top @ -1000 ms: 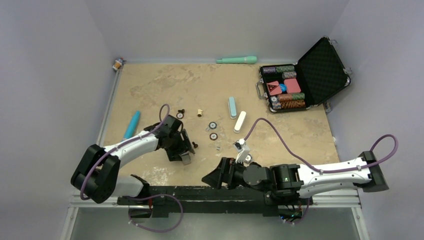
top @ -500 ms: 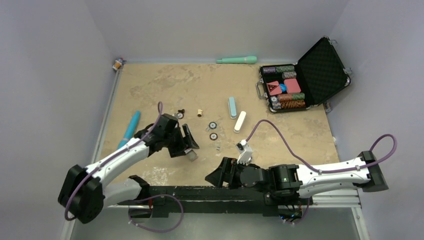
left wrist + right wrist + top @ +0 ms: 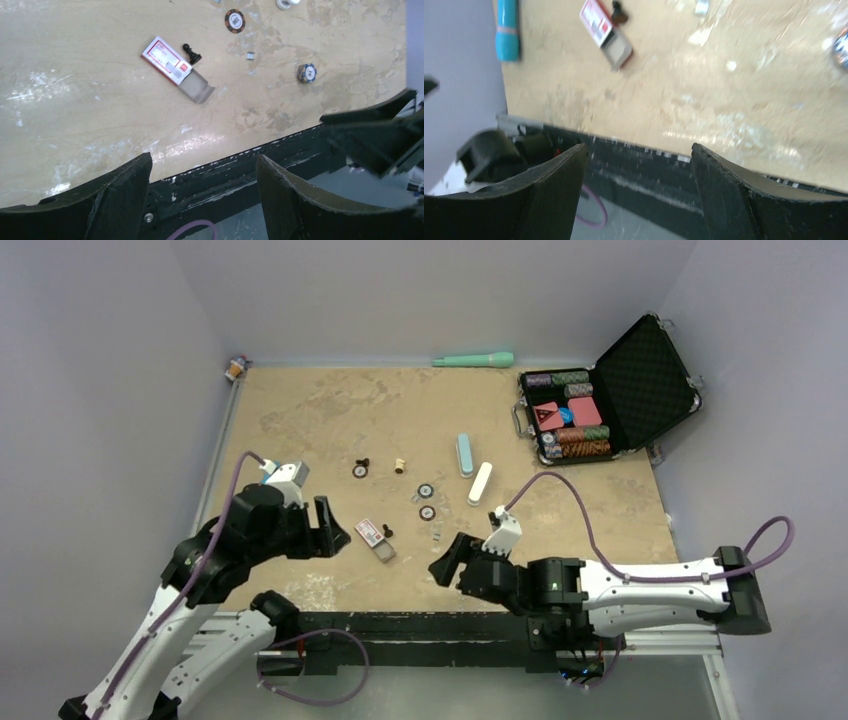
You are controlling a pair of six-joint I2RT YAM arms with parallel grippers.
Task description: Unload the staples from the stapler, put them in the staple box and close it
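The pale-blue stapler (image 3: 464,454) lies mid-table, with its white oblong part (image 3: 480,483) apart from it, just to its right. The left wrist view shows only the end of the white part; the right wrist view shows neither. A red-and-white staple box (image 3: 375,537) with its grey tray slid half out lies on the table; it also shows in the left wrist view (image 3: 170,62) and the right wrist view (image 3: 599,22). A few loose staple bits (image 3: 436,535) lie right of the box. My left gripper (image 3: 330,530) is open and empty, left of the box. My right gripper (image 3: 445,568) is open and empty near the table's front edge.
An open black case (image 3: 600,400) of poker chips stands at the back right. A mint-green stick (image 3: 473,360) lies along the back edge. Loose chips (image 3: 425,491) and a black pawn (image 3: 191,54) lie mid-table. A blue tube (image 3: 507,25) lies at the left.
My left gripper has let go of the staple box, which now lies on the table, and the arm has pulled back to the left. My right arm has shifted slightly.
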